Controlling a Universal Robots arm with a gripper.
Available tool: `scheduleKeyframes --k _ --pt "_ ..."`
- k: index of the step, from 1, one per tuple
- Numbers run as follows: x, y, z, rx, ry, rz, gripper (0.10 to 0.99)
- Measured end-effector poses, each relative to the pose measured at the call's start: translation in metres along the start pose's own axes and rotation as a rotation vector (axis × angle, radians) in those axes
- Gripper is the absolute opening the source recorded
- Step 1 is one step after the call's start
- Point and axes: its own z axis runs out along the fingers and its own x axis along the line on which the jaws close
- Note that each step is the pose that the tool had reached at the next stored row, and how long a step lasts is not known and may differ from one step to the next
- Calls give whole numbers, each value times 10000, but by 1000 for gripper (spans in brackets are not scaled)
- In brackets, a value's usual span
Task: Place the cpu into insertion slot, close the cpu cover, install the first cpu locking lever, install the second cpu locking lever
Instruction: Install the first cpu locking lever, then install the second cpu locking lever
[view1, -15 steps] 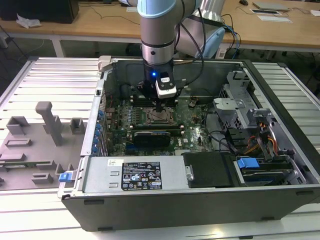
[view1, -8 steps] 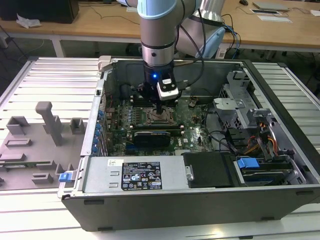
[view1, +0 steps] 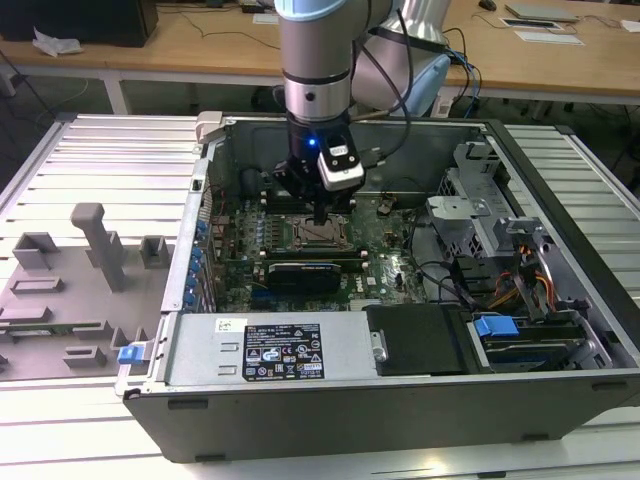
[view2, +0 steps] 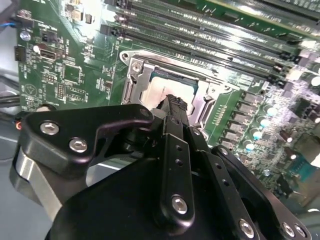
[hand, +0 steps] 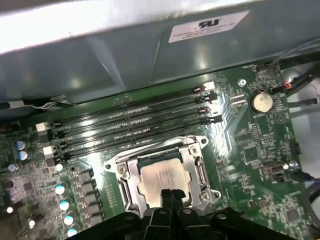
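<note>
Cpu seated in the insertion slot on the green motherboard, with your gripper down on it.

You can see in both wrist views that the pale metal top of the chip lies flat inside the socket, and the cpu cover, a silver frame, lies closed around it with the chip showing through its window. Your gripper's two black fingers are pressed together with no gap between them, holding nothing, and their tips sit at the chip's near edge. Just beyond the socket run the long memory slots. In the exterior view, your arm reaches straight down into the open computer case, which lies on a slatted metal table; a black expansion card sits near the socket.
</note>
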Motion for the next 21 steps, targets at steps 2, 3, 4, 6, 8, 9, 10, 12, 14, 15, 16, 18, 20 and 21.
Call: scheduleKeyframes --k 2,3,4,6,8,9,10,12,14,15,16,18,20,21 --pt "-4 -1 -49 4 -2 2 106" --pt "-5 -1 -63 5 -2 2 106" --pt "-6 0 -64 3 -3 2 106" --pt "-6 0 -65 2 -3 2 106" --pt "-6 -1 -67 4 -2 2 106" --pt "-6 -1 -71 4 -2 2 106" --pt "-7 -1 -74 5 -2 2 106" --pt "-7 -1 -76 5 -2 2 106" --pt "-7 -1 -77 4 -2 2 106" --pt "-7 -1 -77 4 -2 2 106" --pt "-7 -1 -78 3 -2 2 106" --pt "-7 -1 -81 5 -2 2 106" --pt "-8 -5 -83 7 0 1 106" --pt "-10 -13 -83 6 0 1 106"
